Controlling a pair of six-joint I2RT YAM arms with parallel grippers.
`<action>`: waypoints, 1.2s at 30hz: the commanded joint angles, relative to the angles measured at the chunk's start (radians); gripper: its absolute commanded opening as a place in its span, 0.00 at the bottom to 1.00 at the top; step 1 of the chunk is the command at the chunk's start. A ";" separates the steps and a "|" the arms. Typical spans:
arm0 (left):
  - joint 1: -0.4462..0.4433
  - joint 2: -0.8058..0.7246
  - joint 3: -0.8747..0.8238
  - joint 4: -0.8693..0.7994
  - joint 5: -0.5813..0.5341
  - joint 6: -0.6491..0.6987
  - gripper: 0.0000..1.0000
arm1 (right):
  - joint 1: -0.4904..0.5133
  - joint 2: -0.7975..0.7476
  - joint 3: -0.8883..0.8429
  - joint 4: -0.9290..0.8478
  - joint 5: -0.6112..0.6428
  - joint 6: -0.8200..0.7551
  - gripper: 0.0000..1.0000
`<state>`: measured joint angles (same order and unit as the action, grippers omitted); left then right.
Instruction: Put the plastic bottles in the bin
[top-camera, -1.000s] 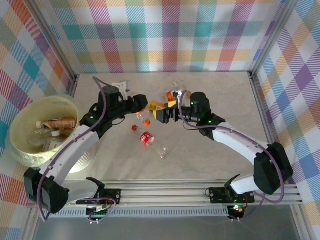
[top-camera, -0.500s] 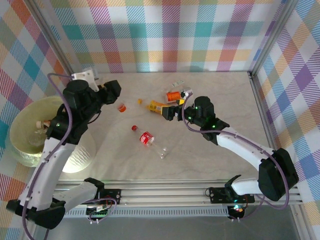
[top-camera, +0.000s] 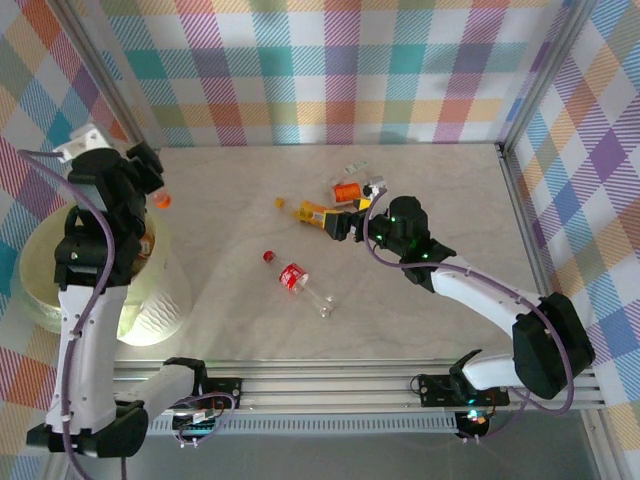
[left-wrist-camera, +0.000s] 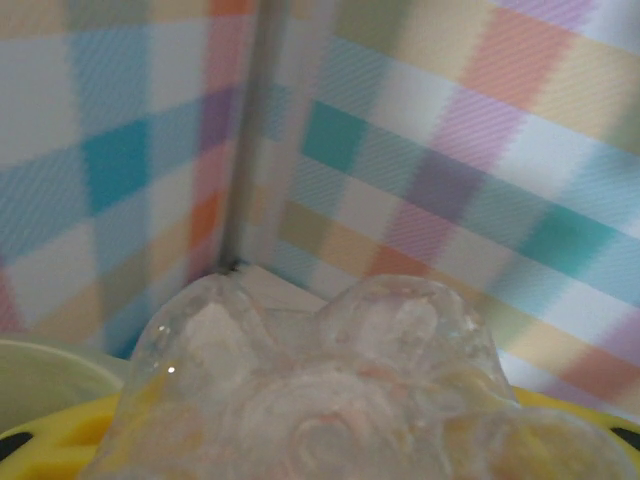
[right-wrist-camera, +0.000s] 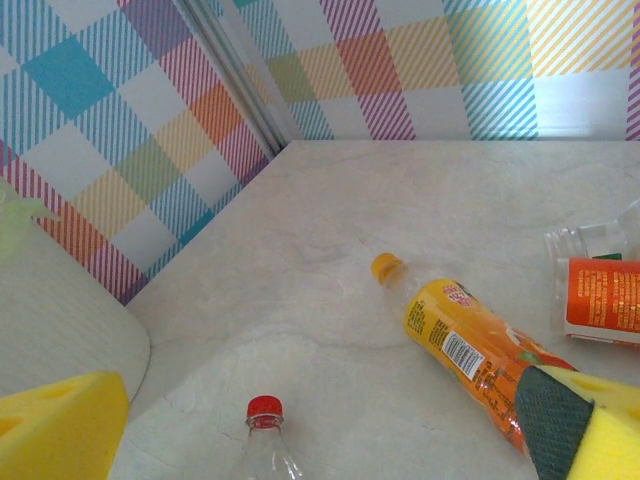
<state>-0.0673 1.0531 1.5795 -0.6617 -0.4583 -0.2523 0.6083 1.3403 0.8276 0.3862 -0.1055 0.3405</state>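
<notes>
My left gripper (top-camera: 153, 188) is raised over the far rim of the bin (top-camera: 40, 305), a pale yellow bucket at the left. It is shut on a clear crushed plastic bottle (left-wrist-camera: 310, 385) with an orange cap (top-camera: 162, 199). My right gripper (top-camera: 343, 224) hovers open over the table, with its yellow pads (right-wrist-camera: 60, 425) wide apart. A yellow-labelled bottle (right-wrist-camera: 470, 350) lies just by its right finger. A clear bottle with a red cap (right-wrist-camera: 265, 440) and red label (top-camera: 293, 276) lies nearer the front. An orange-labelled bottle (top-camera: 347, 190) lies behind.
Several bottles lie inside the bin, partly hidden by the left arm. A small clear container (top-camera: 356, 167) lies near the back wall. The checked walls and metal corner posts (left-wrist-camera: 250, 130) close in the table on three sides.
The left arm has swung left from the table's middle to above the bin, carrying the orange-capped bottle. The right gripper has shifted slightly right and stayed open.
</notes>
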 joint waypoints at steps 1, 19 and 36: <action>0.108 0.004 0.048 -0.033 -0.023 0.027 0.53 | -0.005 -0.005 0.016 0.015 0.002 -0.029 1.00; 0.796 0.016 -0.149 -0.003 0.616 -0.270 0.52 | -0.007 0.030 0.047 -0.028 -0.010 -0.056 1.00; 0.858 0.073 -0.222 0.021 0.706 -0.432 0.83 | -0.012 0.054 0.096 -0.119 0.036 -0.008 1.00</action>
<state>0.7818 1.1564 1.3571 -0.6521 0.2279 -0.6674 0.6025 1.3750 0.8734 0.3058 -0.0780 0.3069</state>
